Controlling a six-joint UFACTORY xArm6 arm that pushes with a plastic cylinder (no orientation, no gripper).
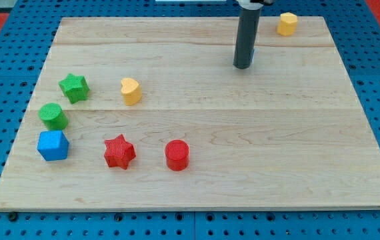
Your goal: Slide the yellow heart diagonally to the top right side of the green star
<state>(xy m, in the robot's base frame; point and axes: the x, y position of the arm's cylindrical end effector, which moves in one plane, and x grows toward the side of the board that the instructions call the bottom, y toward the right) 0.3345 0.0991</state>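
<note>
The yellow heart lies on the wooden board, left of centre. The green star lies to its left, a short gap away, at about the same height in the view. My tip is the lower end of the dark rod, near the view's top, right of centre. It is far to the right of the yellow heart and is right against a blue block mostly hidden behind it.
A green cylinder and a blue cube lie below the green star. A red star and a red cylinder lie towards the view's bottom. A yellow hexagonal block sits at the top right.
</note>
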